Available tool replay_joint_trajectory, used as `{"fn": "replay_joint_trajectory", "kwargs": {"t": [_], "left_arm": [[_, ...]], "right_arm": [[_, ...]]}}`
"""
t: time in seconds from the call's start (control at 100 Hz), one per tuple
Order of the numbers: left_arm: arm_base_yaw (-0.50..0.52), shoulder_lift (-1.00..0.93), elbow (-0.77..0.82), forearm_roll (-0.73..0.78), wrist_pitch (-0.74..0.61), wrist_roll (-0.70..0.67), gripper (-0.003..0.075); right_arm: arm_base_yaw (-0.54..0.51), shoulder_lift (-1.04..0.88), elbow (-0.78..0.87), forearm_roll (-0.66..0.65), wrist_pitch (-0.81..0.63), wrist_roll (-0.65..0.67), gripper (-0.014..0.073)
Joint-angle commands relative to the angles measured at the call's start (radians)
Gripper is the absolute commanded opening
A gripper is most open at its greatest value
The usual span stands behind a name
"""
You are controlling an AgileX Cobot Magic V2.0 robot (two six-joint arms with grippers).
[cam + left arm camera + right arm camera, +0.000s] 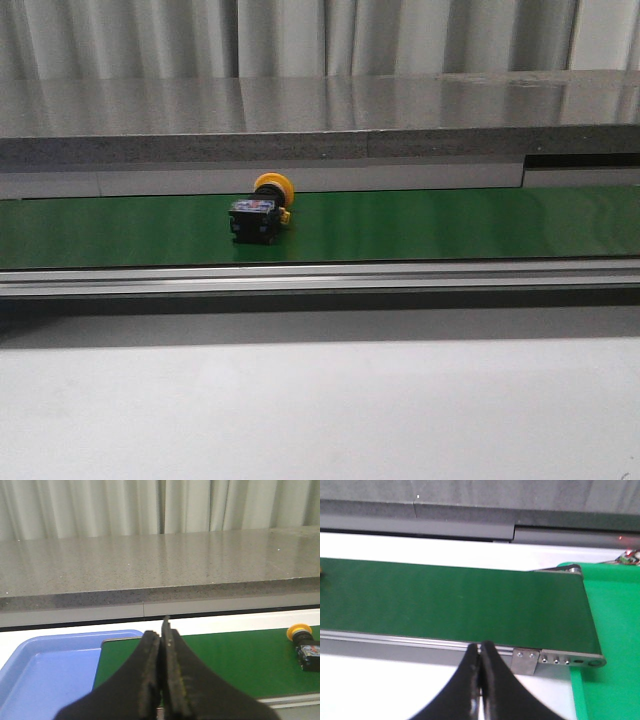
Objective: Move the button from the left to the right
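The button (260,211), a black boxy body with a round orange-yellow cap at its far side, lies on the green conveyor belt (450,225) left of the middle in the front view. It also shows in the left wrist view (305,645), at the edge of the picture. Neither arm shows in the front view. My left gripper (161,630) is shut and empty, over the belt's end beside a blue tray. My right gripper (481,647) is shut and empty, at the belt's near rail close to its other end. Only a sliver of the button's cap (321,570) shows there.
A blue tray (45,675) lies at one end of the belt. A green bin (612,645) stands past the other end. A grey stone ledge (300,115) runs behind the belt, and a metal rail (320,277) runs along its near side. A white tabletop (320,410) lies in front.
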Motion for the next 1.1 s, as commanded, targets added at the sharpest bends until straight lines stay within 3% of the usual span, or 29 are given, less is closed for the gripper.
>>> {"fn": "replay_joint_trajectory", "kwargs": {"t": [0.0, 0.15, 0.61, 0.73, 0.94, 1.01, 1.09], "left_arm": [[-0.009, 0.007, -0.028, -0.009, -0.088, -0.003, -0.0020], [-0.009, 0.007, -0.028, -0.009, -0.088, -0.003, -0.0020], [-0.009, 0.007, -0.028, -0.009, -0.088, -0.003, -0.0020], [-0.009, 0.007, -0.028, -0.009, -0.088, -0.003, -0.0020], [-0.009, 0.007, -0.028, -0.009, -0.088, -0.003, -0.0020], [-0.009, 0.007, -0.028, -0.009, -0.088, -0.003, -0.0020], [-0.009, 0.007, -0.028, -0.009, -0.088, -0.003, -0.0020]], "right_arm": [[-0.007, 0.089, -0.100, 0.005, 0.016, -0.001, -0.0067], [-0.007, 0.217, -0.198, 0.014, 0.098, -0.001, -0.0067], [-0.007, 0.312, -0.220, 0.023, 0.081, -0.001, -0.0044], [-0.007, 0.312, -0.220, 0.026, 0.081, -0.001, 0.0086], [-0.007, 0.312, -0.220, 0.051, 0.075, -0.001, 0.0474], [-0.007, 0.312, -0.220, 0.071, 0.072, -0.001, 0.0548], [-0.007, 0.314, -0.220, 0.097, 0.061, -0.001, 0.0564]]}}
